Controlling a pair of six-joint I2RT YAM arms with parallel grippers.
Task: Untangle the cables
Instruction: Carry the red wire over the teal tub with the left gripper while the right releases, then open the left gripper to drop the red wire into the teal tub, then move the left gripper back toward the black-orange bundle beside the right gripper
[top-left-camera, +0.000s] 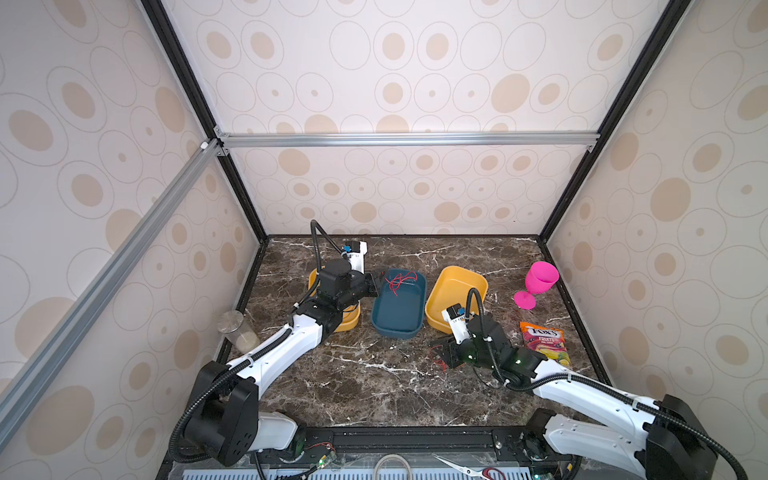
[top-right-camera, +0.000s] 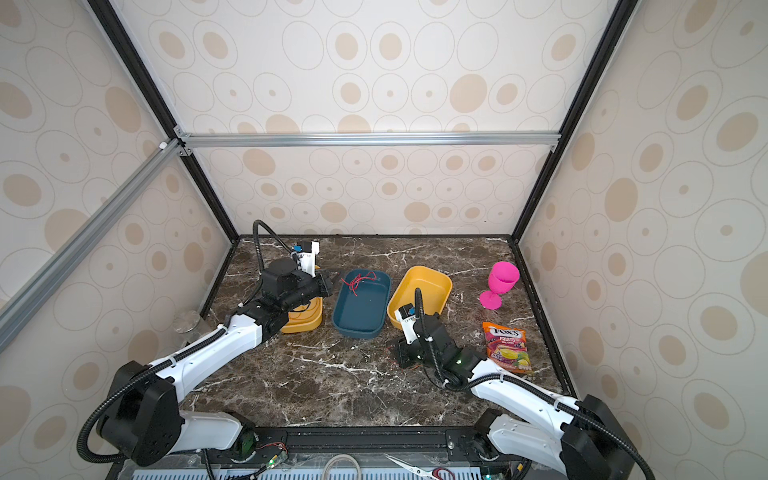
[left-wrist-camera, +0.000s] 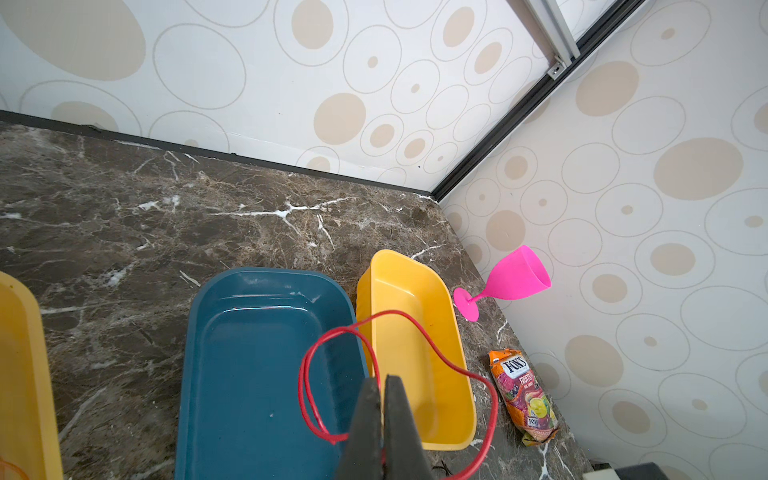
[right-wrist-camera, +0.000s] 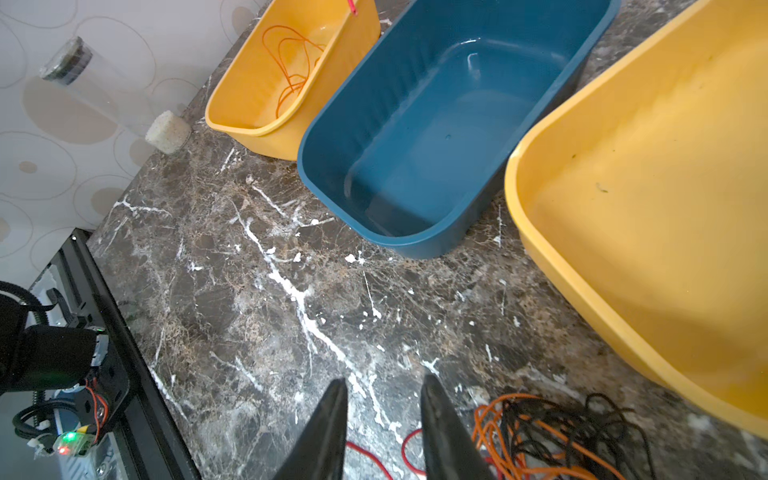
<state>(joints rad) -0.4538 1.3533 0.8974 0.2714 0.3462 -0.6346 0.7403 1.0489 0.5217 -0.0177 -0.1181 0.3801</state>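
Observation:
My left gripper (left-wrist-camera: 382, 380) is shut on a red cable (left-wrist-camera: 493, 405), whose loops hang in front of the blue tray (left-wrist-camera: 266, 272). In both top views this gripper (top-left-camera: 376, 280) sits at the tray's far left rim, the red cable (top-left-camera: 400, 281) dangling over the tray. My right gripper (right-wrist-camera: 384, 382) stands open low over the marble, nothing between its fingers; a red strand (right-wrist-camera: 365, 453) lies on the table under them. Beside it lies a tangle of orange and black cables (right-wrist-camera: 552, 436). An orange cable (right-wrist-camera: 291, 62) lies in the left yellow tray (right-wrist-camera: 232, 120).
A second yellow tray (top-left-camera: 457, 278) stands right of the blue tray (top-left-camera: 399, 328). A pink goblet (top-left-camera: 538, 280) and a candy bag (top-left-camera: 544, 343) are at the right, a lidded jar (top-left-camera: 239, 330) by the left wall. Scissors (top-left-camera: 461, 469) lie at the front edge.

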